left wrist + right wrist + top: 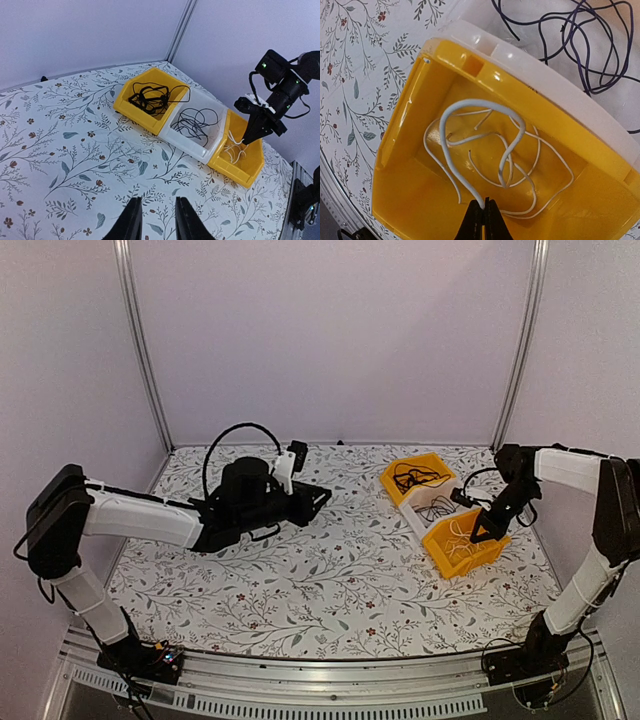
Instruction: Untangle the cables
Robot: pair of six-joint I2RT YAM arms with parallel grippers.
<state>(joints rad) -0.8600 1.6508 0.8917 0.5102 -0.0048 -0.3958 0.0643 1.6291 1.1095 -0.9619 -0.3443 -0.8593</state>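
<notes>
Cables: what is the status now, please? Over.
Right gripper shut on white cable in near yellow bin. Left gripper open, empty, above table. Black cables in white bin and far yellow bin. Nothing in the way.

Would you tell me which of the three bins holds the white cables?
The near yellow bin, which the right gripper reaches into, holds the white cables; the white bin and far yellow bin hold black cables.

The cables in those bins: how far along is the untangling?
Looks done: the cables sit sorted in three bins. In hand: the right gripper pinches a white cable in the near yellow bin. To do: the black cables in the far yellow bin look knotted; the left gripper hangs open, empty.
</notes>
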